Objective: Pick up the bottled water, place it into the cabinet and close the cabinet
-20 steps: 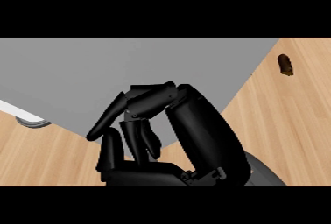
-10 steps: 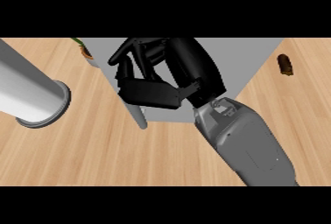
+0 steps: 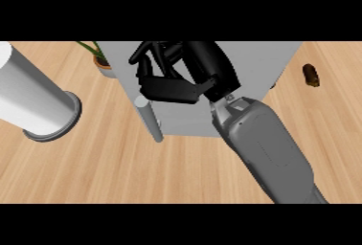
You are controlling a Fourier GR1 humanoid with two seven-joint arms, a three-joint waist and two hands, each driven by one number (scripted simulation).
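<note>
Head view: right hand [image 3: 173, 79] sits over the grey cabinet [image 3: 276, 62], forearm running in from the lower right. Fingers are curled, palm turned toward the cabinet's left edge. I can't see anything inside the curl, so I can't tell whether it holds anything or is only hooked at the door. Left hand isn't in frame.

Bottled water: I can't find it anywhere in this shot. It isn't on the wooden counter [image 3: 141, 172] as far as I can see. My guess is that it's either inside the cabinet already or hidden under the hand. Unconfirmed.

A grey bar [image 3: 150, 119] runs along the cabinet's left edge, below the fingers. Reads to me as the door handle or the door edge, can't say which. From this steep angle I also can't tell whether the door is shut or ajar.

Other items: a white cylinder with a flared grey base [image 3: 39, 103] at left, a potted plant [image 3: 102, 60] touching the cabinet's upper-left corner, and a small dark brown object [image 3: 310, 75] on the counter to the right.

Progress call: pick looks done, place probably done, close is the step in hand or left.
</note>
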